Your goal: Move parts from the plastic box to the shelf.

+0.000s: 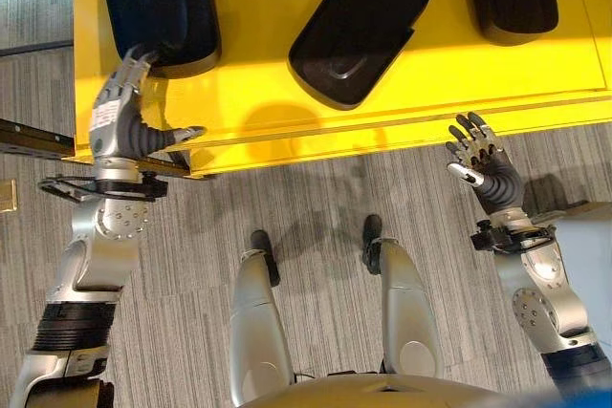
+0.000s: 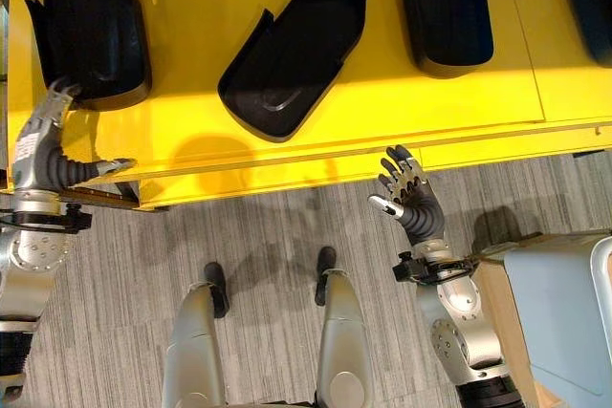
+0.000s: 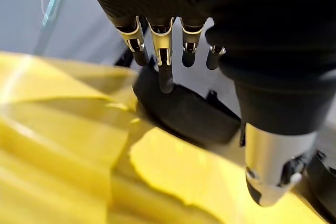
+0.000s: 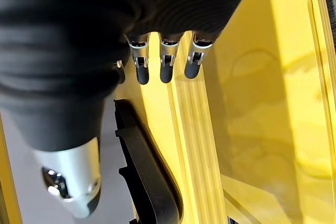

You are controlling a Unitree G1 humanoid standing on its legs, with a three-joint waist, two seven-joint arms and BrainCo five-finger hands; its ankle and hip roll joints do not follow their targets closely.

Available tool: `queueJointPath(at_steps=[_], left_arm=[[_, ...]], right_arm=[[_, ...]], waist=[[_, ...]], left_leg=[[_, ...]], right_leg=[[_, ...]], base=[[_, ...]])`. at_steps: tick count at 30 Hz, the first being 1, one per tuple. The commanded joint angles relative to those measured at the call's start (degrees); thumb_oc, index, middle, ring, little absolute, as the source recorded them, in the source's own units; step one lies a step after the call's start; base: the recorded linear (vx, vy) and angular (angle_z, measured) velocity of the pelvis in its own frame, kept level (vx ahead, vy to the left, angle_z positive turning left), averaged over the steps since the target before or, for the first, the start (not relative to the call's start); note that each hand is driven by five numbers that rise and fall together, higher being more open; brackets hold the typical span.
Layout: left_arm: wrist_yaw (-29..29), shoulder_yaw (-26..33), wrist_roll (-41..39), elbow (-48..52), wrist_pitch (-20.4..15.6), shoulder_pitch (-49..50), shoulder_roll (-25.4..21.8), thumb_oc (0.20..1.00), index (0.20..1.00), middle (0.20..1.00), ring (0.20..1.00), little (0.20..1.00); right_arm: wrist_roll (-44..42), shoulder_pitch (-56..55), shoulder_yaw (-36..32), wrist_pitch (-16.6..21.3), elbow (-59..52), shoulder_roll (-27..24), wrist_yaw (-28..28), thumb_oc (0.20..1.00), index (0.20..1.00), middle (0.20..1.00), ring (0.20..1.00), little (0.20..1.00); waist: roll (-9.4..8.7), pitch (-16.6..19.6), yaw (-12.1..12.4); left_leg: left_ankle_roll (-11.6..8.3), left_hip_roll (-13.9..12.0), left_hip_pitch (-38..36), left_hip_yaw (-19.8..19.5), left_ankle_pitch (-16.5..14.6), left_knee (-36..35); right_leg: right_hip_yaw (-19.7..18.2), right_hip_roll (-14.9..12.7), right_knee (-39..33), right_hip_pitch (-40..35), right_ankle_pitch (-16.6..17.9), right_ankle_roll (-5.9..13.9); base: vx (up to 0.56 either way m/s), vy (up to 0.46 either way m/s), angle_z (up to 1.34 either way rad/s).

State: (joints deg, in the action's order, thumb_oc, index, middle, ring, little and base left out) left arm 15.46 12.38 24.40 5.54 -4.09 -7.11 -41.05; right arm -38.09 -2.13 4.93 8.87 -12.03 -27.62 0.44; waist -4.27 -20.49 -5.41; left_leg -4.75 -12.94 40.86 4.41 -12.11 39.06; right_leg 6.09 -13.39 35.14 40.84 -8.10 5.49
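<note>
Yellow shelf (image 1: pixel 287 112) over grey striped carpet (image 1: pixel 316 198). Black moulded parts (image 1: pixel 363 26) lying on shelf. Left robot hand (image 1: pixel 124 117) at shelf edge, fingers spread, touching leftmost part (image 1: pixel 167 7). Right robot hand (image 1: pixel 483 164) spread, empty, off shelf.

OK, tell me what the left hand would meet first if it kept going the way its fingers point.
Probably the leftmost black part on the yellow shelf. The left hand is open, its fingers at or just short of that part's near edge; contact can't be confirmed.
</note>
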Motion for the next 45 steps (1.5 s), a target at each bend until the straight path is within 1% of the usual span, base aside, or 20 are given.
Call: queueJointPath(at_steps=[1,8,13,16,19,23,24,27,28,29,30,35,36,42,45], left_arm=[[2.85,3.71,1.47,4.12,-1.56,0.65,-3.39,1.000,1.000,1.000,1.000,1.000],[3.74,9.69,1.99,8.92,-2.68,4.88,-4.99,1.000,1.000,1.000,1.000,1.000],[3.39,11.49,1.46,11.91,-4.31,7.36,-5.34,1.000,1.000,1.000,1.000,1.000],[2.25,11.40,-1.12,14.05,-5.81,8.38,-4.77,1.000,1.000,1.000,1.000,1.000],[0.06,7.88,-9.25,15.27,-8.36,8.74,-3.15,1.000,1.000,1.000,1.000,1.000],[-1.56,4.78,-13.92,14.95,-10.01,9.38,-2.56,1.000,1.000,1.000,1.000,1.000],[-2.06,2.34,-14.89,14.03,-10.12,9.15,-2.04,1.000,1.000,1.000,1.000,1.000],[-2.77,0.50,-15.41,13.91,-10.37,8.93,-1.99,1.000,1.000,1.000,1.000,1.000],[-3.77,-1.93,-15.97,13.55,-10.37,8.58,-1.53,1.000,1.000,1.000,1.000,1.000],[-3.77,-1.94,-15.98,13.51,-10.37,8.51,-1.52,1.000,1.000,1.000,1.000,1.000],[-4.19,-3.22,-16.08,13.35,-10.48,8.32,-1.30,1.000,1.000,1.000,1.000,1.000],[-4.66,-4.87,-17.18,13.41,-10.72,7.44,-1.11,1.000,1.000,1.000,1.000,1.000],[-5.28,-5.79,-17.57,14.05,-10.66,7.65,-1.33,1.000,1.000,1.000,1.000,1.000],[-5.90,-6.56,-18.59,14.08,-10.50,7.67,-1.30,1.000,1.000,1.000,1.000,1.000],[-6.05,-6.95,-18.83,14.17,-10.33,7.77,-1.30,1.000,1.000,1.000,1.000,1.000]], right_arm=[[-1.02,-0.37,-3.05,2.05,-4.55,-1.13,0.90,1.000,1.000,1.000,1.000,1.000],[-0.89,-0.73,-3.60,2.05,-4.79,-1.57,1.03,1.000,1.000,1.000,1.000,1.000],[-0.52,-0.73,-3.62,2.24,-4.98,-1.90,1.30,1.000,1.000,1.000,1.000,1.000],[-0.23,-0.53,-3.46,2.55,-5.06,-1.97,1.16,1.000,1.000,1.000,1.000,1.000],[0.66,0.78,-2.33,3.34,-5.22,-2.20,0.84,1.000,1.000,1.000,1.000,1.000],[1.51,3.43,-1.60,4.71,-6.15,-2.64,0.38,1.000,1.000,1.000,1.000,1.000],[1.88,5.47,-0.95,5.17,-6.52,-2.85,0.05,1.000,1.000,1.000,1.000,1.000],[2.55,7.50,-0.66,5.71,-6.59,-3.19,-0.64,1.000,1.000,1.000,1.000,1.000],[3.42,10.29,-0.10,5.89,-5.76,-3.25,-1.92,1.000,1.000,1.000,1.000,1.000],[3.45,10.37,-0.08,5.91,-5.70,-3.27,-1.96,1.000,1.000,1.000,1.000,1.000],[3.80,12.47,0.25,5.96,-4.43,-3.16,-3.19,1.000,1.000,1.000,1.000,1.000],[2.68,15.38,0.70,6.10,-1.88,-2.95,-4.88,1.000,1.000,1.000,1.000,1.000],[0.99,16.94,0.88,6.07,-0.06,-2.42,-5.92,1.000,1.000,1.000,1.000,1.000],[-1.50,18.82,1.17,5.76,2.90,-2.05,-6.95,1.000,1.000,1.000,1.000,1.000],[-2.48,20.26,1.69,5.58,5.42,-1.58,-7.85,1.000,1.000,1.000,1.000,1.000]], waist=[[0.65,1.23,0.05],[0.86,1.51,0.75],[0.92,1.72,1.13],[0.84,1.95,1.29],[0.63,2.43,1.38],[0.22,2.83,1.48],[-0.15,3.11,1.48],[-0.28,3.13,1.46],[-0.49,3.42,1.55],[-0.48,3.29,1.55],[-0.55,3.70,1.68],[-0.77,4.04,1.82],[-0.99,4.66,2.00],[-1.23,6.05,2.29],[-1.48,6.76,2.45]], left_leg=[[-0.22,-1.00,-0.27,-2.45,0.59,-1.94],[-0.11,-0.71,-0.85,-2.59,0.58,-2.47],[-0.04,-0.42,-1.48,-2.83,0.53,-2.61],[0.01,-0.31,-2.00,-2.82,0.61,-2.94],[0.08,-0.16,-3.46,-3.06,0.91,-3.76],[0.06,-0.23,-5.80,-3.20,1.42,-5.46],[0.42,-0.09,-6.30,-2.80,3.32,-6.43],[0.41,-0.15,-7.80,-2.72,3.58,-7.54],[0.38,0.04,-10.05,-2.58,3.98,-9.05],[0.38,0.05,-10.22,-2.56,4.02,-9.17],[0.41,0.21,-11.43,-2.47,4.25,-10.17],[0.51,0.54,-13.63,-2.13,4.65,-11.83],[0.63,0.71,-14.77,-1.88,4.80,-12.83],[0.76,0.94,-16.12,-1.57,5.11,-14.26],[0.94,1.06,-16.65,-1.52,5.73,-15.10]], right_leg=[[-1.08,-2.76,-2.29,-6.85,-0.15,1.21],[-0.89,-2.94,-2.55,-7.63,-0.25,1.23],[-0.68,-3.02,-2.96,-8.69,-0.16,1.40],[-0.55,-3.08,-3.44,-9.42,0.00,1.49],[-0.37,-3.02,-4.80,-11.33,0.46,1.64],[-0.06,-2.94,-7.06,-14.17,1.25,1.89],[0.56,-3.14,-8.68,-15.12,2.93,1.80],[0.60,-3.22,-10.17,-16.80,3.43,2.09],[0.78,-3.40,-12.66,-19.49,4.17,2.55],[0.81,-3.40,-12.82,-19.68,4.25,2.55],[0.92,-3.53,-14.44,-21.15,4.82,2.87],[1.33,-3.87,-17.30,-24.01,5.98,3.31],[1.74,-3.96,-19.12,-25.63,6.81,3.62],[2.16,-4.08,-21.49,-27.45,7.82,3.96],[2.42,-4.18,-22.72,-28.22,8.54,4.07]], base=[[0.00,0.000,0.00],[0.00,0.000,0.00],[0.00,0.000,0.00],[0.00,-0.003,0.04],[0.00,-0.010,0.07],[-0.01,-0.006,0.03],[-0.06,-0.006,-0.02],[0.00,0.002,0.01],[0.05,0.010,0.05],[0.07,0.015,0.03],[0.03,0.004,0.02],[0.04,0.005,0.02],[0.05,0.009,0.05],[0.04,0.000,0.00],[0.02,-0.003,0.00]])
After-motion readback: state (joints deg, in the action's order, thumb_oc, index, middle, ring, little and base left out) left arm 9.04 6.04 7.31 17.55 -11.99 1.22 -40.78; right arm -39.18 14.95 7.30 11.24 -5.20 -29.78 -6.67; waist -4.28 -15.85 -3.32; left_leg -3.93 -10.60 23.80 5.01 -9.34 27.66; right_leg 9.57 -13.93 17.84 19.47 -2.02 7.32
